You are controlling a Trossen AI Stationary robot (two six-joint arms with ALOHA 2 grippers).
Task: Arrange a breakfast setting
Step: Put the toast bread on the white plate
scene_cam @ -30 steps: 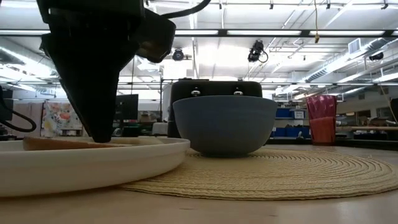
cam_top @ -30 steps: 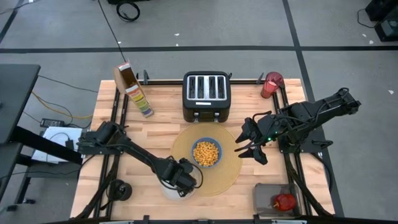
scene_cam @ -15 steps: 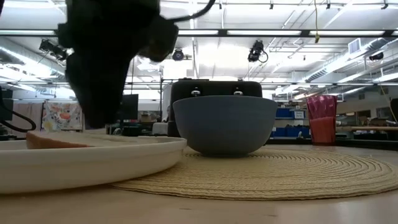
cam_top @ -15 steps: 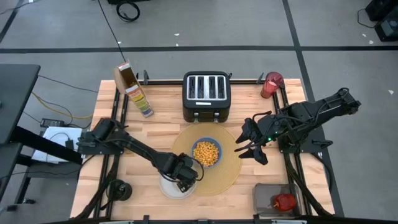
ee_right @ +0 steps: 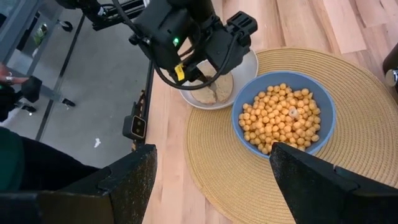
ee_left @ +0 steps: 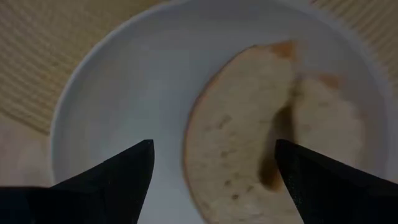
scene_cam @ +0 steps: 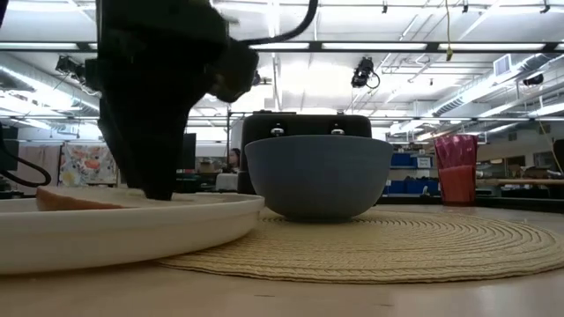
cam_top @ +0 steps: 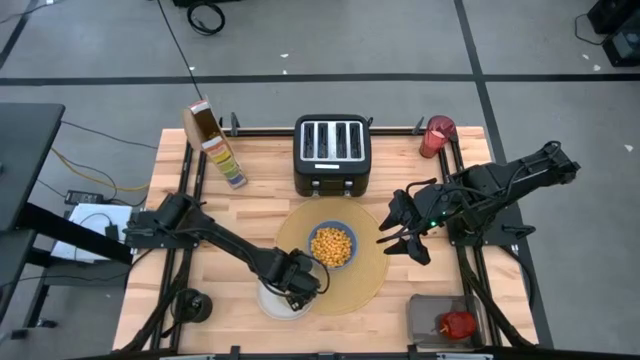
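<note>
- My left claw (cam_top: 296, 284) hangs spread and empty just over the small white plate (cam_top: 272, 302); dropping lower could tip its rim off the placemat (cam_top: 372, 262).
- The bread slice (ee_left: 273, 130) lies on the plate directly beneath my fingertips (ee_left: 124, 171), one of them against it.
- My right claw (cam_top: 400, 236) waits open beyond the blue bowl (cam_top: 332, 246).

Tan placemat (cam_top: 365, 285) woven in concentric rings; blue bowl (cam_top: 332, 245) filled with yellow cereal; white plate (ee_left: 124, 93); translucent red cup (scene_cam: 456, 169); black toaster (cam_top: 332, 155); red apple (cam_top: 459, 323).
</note>
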